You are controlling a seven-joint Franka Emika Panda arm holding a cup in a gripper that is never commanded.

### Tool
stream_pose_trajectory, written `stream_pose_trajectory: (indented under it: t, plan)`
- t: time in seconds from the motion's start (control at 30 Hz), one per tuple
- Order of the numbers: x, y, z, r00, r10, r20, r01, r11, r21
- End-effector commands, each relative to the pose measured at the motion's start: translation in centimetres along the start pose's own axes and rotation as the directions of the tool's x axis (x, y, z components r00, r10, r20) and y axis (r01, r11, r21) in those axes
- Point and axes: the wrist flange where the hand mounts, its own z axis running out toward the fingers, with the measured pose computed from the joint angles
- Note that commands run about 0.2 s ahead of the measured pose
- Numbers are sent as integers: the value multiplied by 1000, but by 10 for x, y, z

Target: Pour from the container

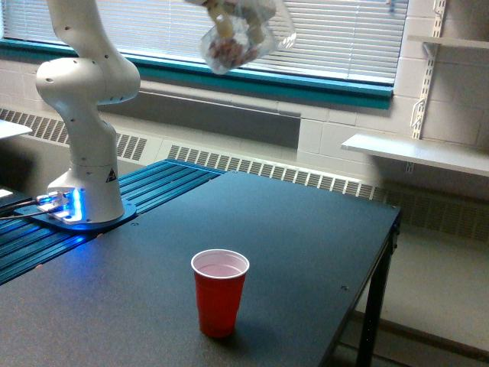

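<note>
Exterior view, single frame.

Item: clear container (pixel 243 34), see-through plastic, blurred, tilted, high near the top edge of the frame, in front of the window blinds (pixel 321 34). Pale and reddish-brown contents show through its wall; what they are cannot be told. It hangs in the air well above the desk (pixel 306 237), up and slightly toward the exterior view's right of the red cup.

Item: pincer (pixel 210 4), only a blurred pale sliver at the top edge, touching the upper left part of the container. How far it is parted, and whether it grips the container, cannot be told.

Item: red cup (pixel 220 292), opaque, white inside, upright on the dark desk near the front edge, well apart from the container.

Item: robot arm (pixel 85 84), white, rising from a round base (pixel 80 210) with blue lights, at the exterior view's left, mounted on a blue ribbed surface (pixel 153 187) beside the desk.

Item: white wall shelf (pixel 416 153), exterior view's right, under a bracket rail.

Item: radiator grille (pixel 267 172) along the wall behind the desk.
</note>
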Motion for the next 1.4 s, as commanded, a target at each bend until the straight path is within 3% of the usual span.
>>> stream_pose_trajectory:
  t: [0.03,0.4,0.97,1.4]
  plan:
    - [-6,26,24,998,35,50,-33,998,-48]
    - [-20,54,73,990,60,124,-43,989,-142]
    - [-49,84,132,968,94,233,-42,975,-219]
    - [-65,105,171,939,139,314,-56,964,-260]
